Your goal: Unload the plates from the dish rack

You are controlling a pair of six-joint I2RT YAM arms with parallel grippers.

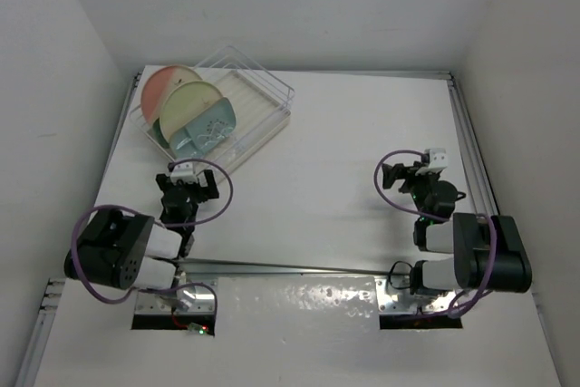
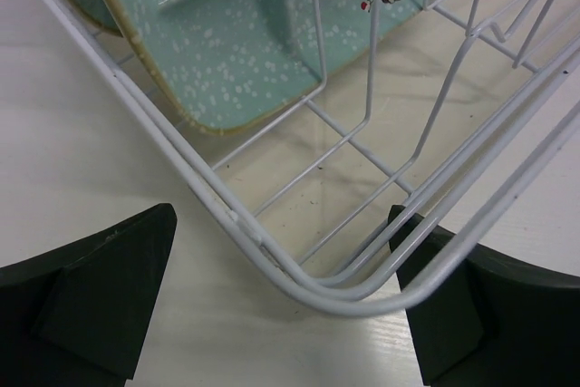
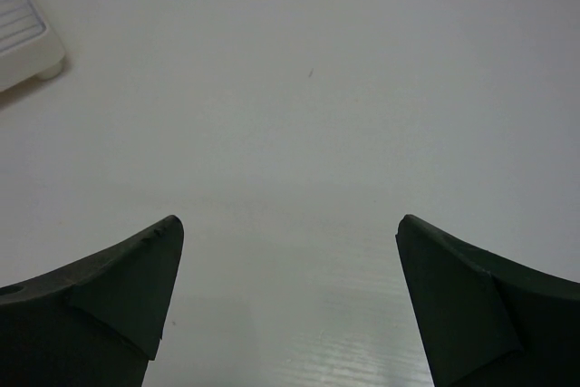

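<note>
The plates [image 1: 191, 108] stand on edge in the dish rack [image 1: 265, 97], which sits turned at an angle at the far left of the table [image 1: 353, 142]. They fill the rack's left half. The pink-and-cream plate [image 1: 166, 85] is farthest back, the yellow-green plate [image 1: 193, 100] overlaps it, and the blue-green plates [image 1: 205, 129] are nearest.

In the left wrist view, a white wire frame [image 2: 299, 269] inside the rack props up a blue-green plate, and the frame's rounded near corner lies between the fingers. The left gripper [image 2: 281, 215] is just at that near corner, its jaws spread wide and holding nothing.

The right gripper [image 3: 290, 219] hangs over bare table on the right, well apart from the rack, also spread wide with nothing between its fingers.
</note>
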